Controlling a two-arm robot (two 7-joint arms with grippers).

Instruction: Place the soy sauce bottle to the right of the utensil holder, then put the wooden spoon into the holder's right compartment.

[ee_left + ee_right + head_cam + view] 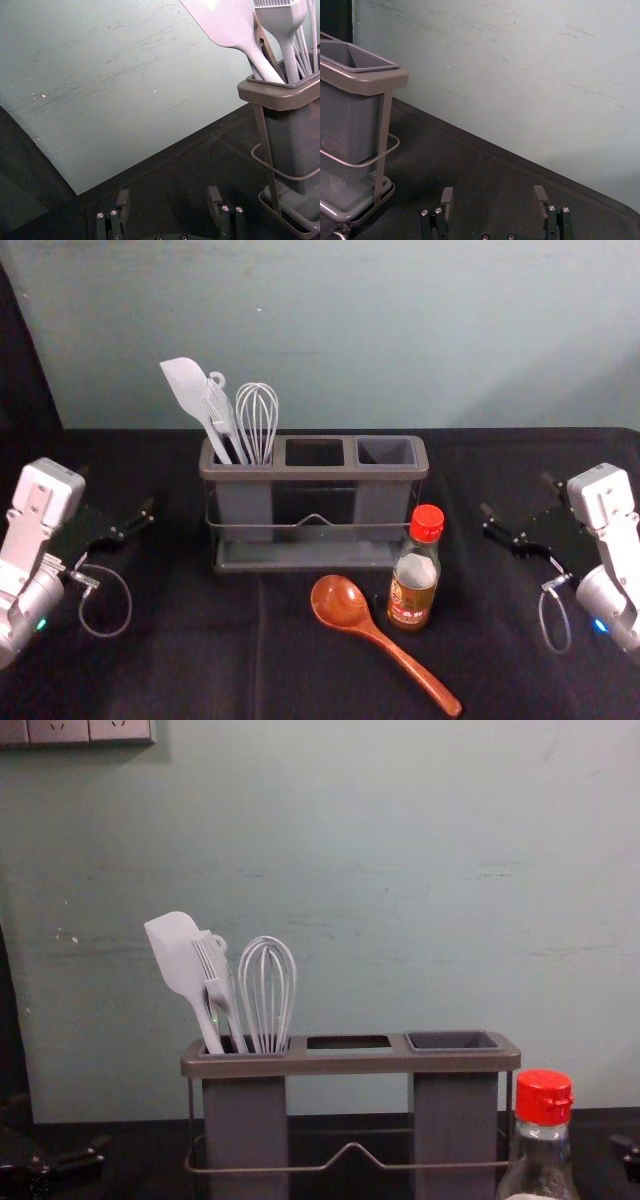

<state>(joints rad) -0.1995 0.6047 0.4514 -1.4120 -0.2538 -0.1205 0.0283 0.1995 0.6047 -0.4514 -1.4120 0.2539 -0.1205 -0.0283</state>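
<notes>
Red-capped bottle might topple if the right gripper, spread toward the worktop's right edge, clips it; left gripper, toward the left edge, likewise spread.

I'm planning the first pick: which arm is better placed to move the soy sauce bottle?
Probably the right. The soy sauce bottle stands before the right end of the utensil holder, nearer the right gripper, whose jaws are open and empty; the left gripper is off the holder's left.
</notes>
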